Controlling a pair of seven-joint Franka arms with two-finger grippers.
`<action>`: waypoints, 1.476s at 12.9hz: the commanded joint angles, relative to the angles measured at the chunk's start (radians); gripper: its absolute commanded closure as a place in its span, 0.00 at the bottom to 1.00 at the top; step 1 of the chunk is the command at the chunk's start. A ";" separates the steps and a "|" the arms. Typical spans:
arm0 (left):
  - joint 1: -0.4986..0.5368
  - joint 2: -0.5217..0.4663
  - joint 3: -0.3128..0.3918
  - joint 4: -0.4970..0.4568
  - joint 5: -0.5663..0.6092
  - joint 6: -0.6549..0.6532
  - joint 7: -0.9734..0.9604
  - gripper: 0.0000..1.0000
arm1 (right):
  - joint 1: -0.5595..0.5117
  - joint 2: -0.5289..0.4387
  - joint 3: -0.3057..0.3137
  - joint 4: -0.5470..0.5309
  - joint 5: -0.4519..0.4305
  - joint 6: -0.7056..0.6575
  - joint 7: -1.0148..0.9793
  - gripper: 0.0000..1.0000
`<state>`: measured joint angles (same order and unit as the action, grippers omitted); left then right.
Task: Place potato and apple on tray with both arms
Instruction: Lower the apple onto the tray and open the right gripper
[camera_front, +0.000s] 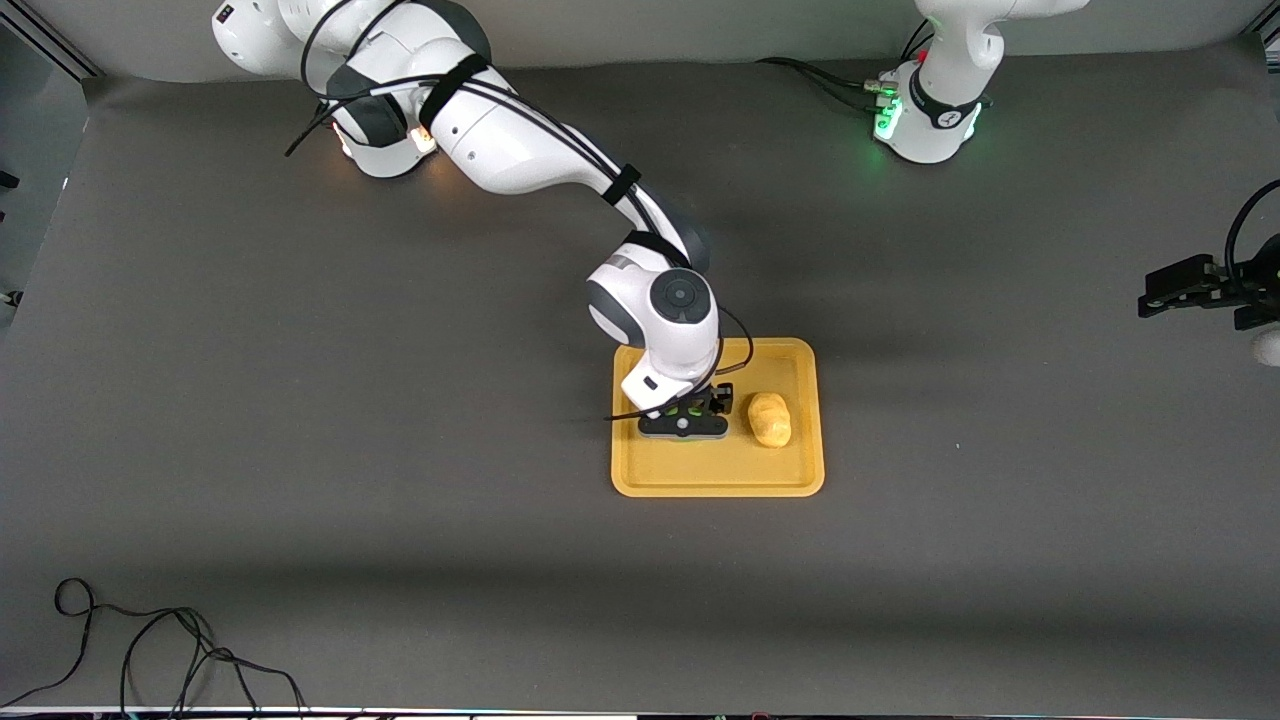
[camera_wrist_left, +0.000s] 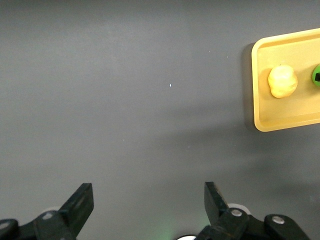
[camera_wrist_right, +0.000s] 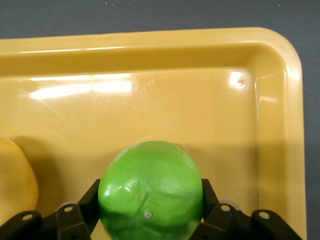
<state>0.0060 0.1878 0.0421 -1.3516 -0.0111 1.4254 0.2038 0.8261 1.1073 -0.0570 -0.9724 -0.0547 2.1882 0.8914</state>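
Over the tray (camera_front: 716, 480), the right gripper (camera_front: 683, 420) pinches the apple (camera_wrist_right: 151, 190) between its fingers (camera_wrist_right: 210, 197), low above the tray floor at the side toward the right arm's end of the table. On the same tray lies the potato (camera_front: 770, 419), just beside the apple and toward the left arm's end. Well apart from the tray, the left gripper (camera_wrist_left: 149, 202) waits above bare tabletop with its fingers spread wide, holding nothing.
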 joint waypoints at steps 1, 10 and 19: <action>-0.014 -0.002 0.007 0.006 0.008 -0.003 0.003 0.01 | 0.005 0.031 -0.004 0.043 -0.016 0.010 0.009 0.16; -0.080 -0.002 0.094 0.006 -0.001 0.003 0.016 0.02 | -0.018 -0.209 -0.009 0.044 -0.007 -0.299 0.006 0.00; -0.080 -0.002 0.094 0.005 -0.006 0.006 0.019 0.00 | -0.336 -0.715 -0.018 -0.200 0.004 -0.659 -0.492 0.00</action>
<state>-0.0561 0.1878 0.1179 -1.3509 -0.0124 1.4262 0.2055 0.5614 0.5701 -0.0840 -0.9572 -0.0557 1.5245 0.5461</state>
